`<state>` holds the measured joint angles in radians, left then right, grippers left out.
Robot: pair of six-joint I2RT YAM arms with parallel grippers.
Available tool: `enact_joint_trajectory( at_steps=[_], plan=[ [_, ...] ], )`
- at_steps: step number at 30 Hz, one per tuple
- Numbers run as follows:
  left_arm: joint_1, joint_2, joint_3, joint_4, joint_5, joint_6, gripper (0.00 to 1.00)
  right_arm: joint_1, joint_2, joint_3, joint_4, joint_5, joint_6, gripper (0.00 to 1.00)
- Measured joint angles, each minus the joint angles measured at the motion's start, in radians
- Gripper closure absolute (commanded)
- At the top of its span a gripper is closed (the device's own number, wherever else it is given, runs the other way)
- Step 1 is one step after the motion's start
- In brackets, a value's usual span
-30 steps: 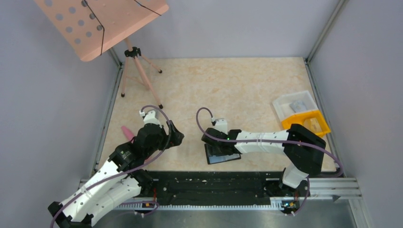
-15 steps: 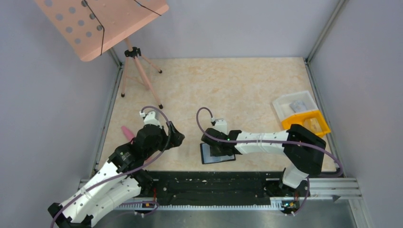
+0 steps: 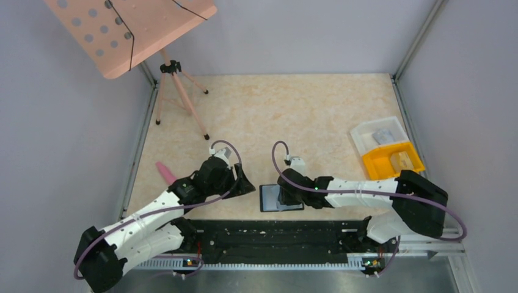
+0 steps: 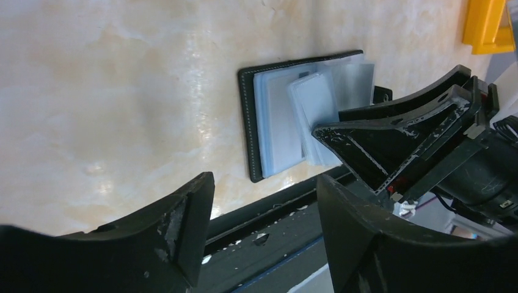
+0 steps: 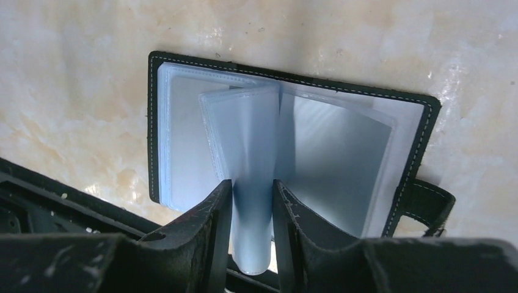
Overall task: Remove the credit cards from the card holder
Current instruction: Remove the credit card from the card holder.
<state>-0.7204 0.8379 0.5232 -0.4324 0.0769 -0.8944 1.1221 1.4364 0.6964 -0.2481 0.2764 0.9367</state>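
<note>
Lying open and flat near the front edge of the table (image 3: 305,116), the card holder (image 3: 269,199) shows its black stitched cover and a fan of clear plastic sleeves, one sleeve (image 5: 250,152) standing up from the spine. Far off to the right, a yellow bin (image 3: 371,163) holds a small pale item (too small to identify), and the clear tray (image 3: 360,132) touching its far side holds something grey.

The right gripper (image 5: 251,195) stands over the holder with its jaws narrowed onto that upright sleeve, which fills the gap between them. The left gripper (image 3: 246,185) hovers just left of the holder, spread wide and holding nothing.

The tabletop is beige and marbled, with grey walls around it. A pink perforated stand (image 3: 131,27) on a tripod sits at the back left, and a small pink object (image 3: 164,171) lies near the left wall.
</note>
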Motion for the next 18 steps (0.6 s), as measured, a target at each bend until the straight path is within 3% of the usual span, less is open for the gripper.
enact_joint_trajectory(
  at_steps=[6, 18],
  plan=[
    [-0.037, 0.108, -0.024, 0.156, 0.074, -0.045, 0.47, -0.057, -0.104, -0.135, 0.131, -0.071, -0.018, 0.8],
    [-0.084, 0.307, -0.025, 0.323, 0.113, -0.092, 0.63, -0.123, -0.285, -0.293, 0.262, -0.158, -0.044, 0.81]
  ],
)
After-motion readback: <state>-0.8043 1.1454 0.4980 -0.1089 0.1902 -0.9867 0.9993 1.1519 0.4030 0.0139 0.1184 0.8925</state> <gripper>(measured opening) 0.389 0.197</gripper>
